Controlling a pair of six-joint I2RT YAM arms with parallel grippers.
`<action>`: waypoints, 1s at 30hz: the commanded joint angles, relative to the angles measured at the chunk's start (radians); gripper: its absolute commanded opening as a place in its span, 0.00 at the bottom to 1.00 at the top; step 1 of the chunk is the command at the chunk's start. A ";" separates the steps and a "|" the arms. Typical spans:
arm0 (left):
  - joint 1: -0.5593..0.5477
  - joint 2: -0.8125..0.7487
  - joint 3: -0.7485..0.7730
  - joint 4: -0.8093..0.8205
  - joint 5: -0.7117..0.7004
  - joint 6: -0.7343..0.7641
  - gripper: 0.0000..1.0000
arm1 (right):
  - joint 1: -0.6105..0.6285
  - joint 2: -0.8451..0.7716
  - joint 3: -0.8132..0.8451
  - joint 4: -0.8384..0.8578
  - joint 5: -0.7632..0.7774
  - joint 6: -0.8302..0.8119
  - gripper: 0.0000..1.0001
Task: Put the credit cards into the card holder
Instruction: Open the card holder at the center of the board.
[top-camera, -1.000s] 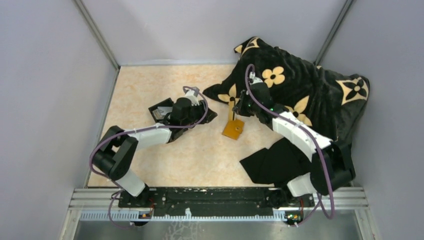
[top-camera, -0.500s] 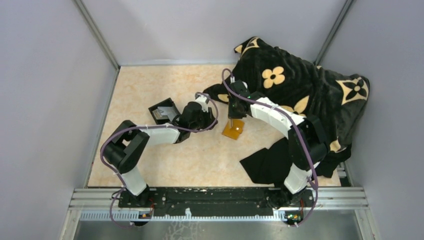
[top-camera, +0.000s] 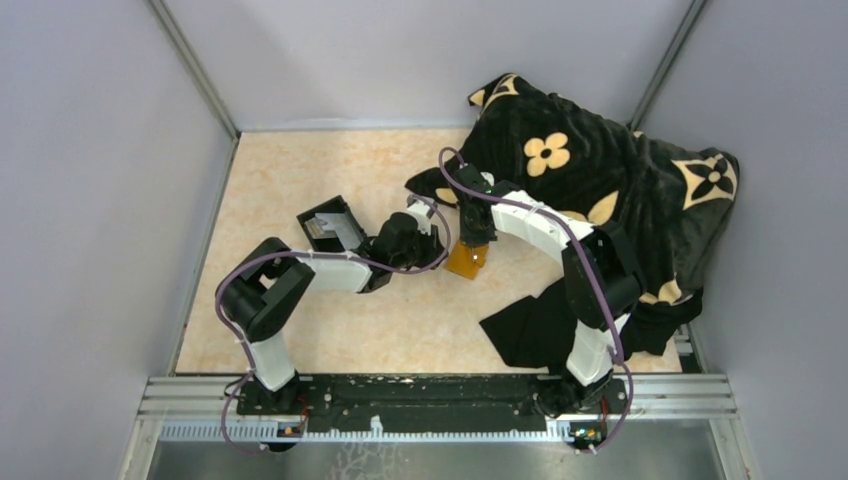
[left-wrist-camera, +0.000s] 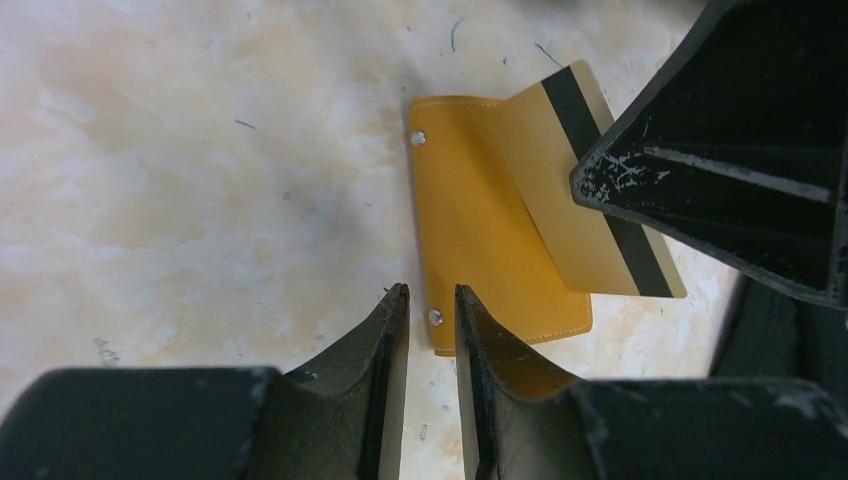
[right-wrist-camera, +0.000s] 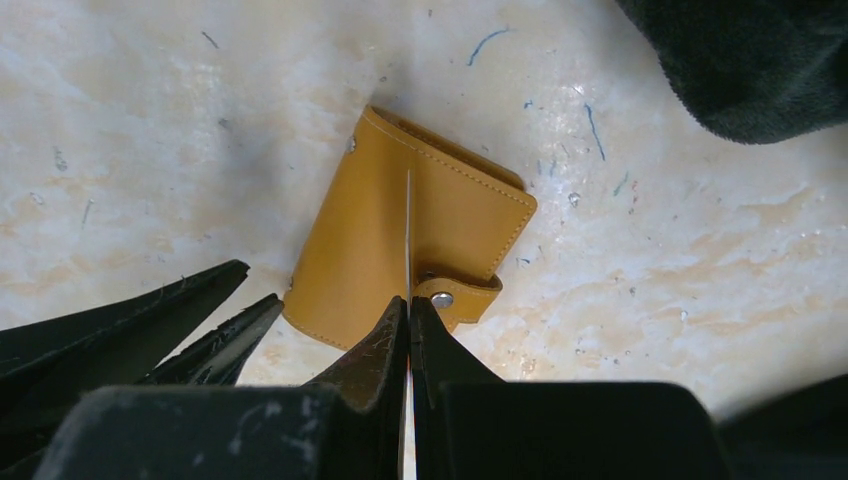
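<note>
At the far left the table (top-camera: 290, 330) is bare from the wall inward, with open floor all along its near side. A black open box (top-camera: 330, 222) sits mid-left with pale flat pieces in it, too small to count. The left arm curls past the box, and the left gripper (left-wrist-camera: 430, 292) hovers low at the near left corner of the card holder (left-wrist-camera: 480, 230). Its jaws are drawn to a narrow slit with nothing between them, and a corner rivet of the holder shows through the gap. The orange-tan holder lies flat on the marble-patterned top near the middle. Bare surface surrounds its left and near edges, so there is free room on those sides. The right gripper (right-wrist-camera: 408, 305) comes down over the holder from the far right. It is clamped on a golden-tan credit card (left-wrist-camera: 570, 190) with a dark stripe along one long side. The card is held tilted, its lower edge meeting the holder's face roughly along the middle. Whether that edge has entered a pocket cannot be told. From the right wrist the card shows as a thin line edge-on, and the holder's snap tab (right-wrist-camera: 445, 298) lies just beside the fingertips. Close beyond the holder on the right begins the hem of a black flowered blanket (top-camera: 600, 180), which fills the far right corner. A black cloth (top-camera: 535, 325) lies near the right arm's base, narrowing the room there.
</note>
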 joint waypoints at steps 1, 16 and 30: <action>-0.027 0.019 0.028 0.046 -0.009 0.019 0.30 | 0.012 -0.005 0.048 -0.043 0.057 0.010 0.00; -0.085 0.077 0.084 0.004 -0.044 0.043 0.30 | 0.012 -0.081 0.034 -0.089 0.142 0.011 0.00; -0.105 0.114 0.114 -0.032 -0.068 0.061 0.30 | -0.012 -0.123 -0.020 -0.084 0.152 0.004 0.00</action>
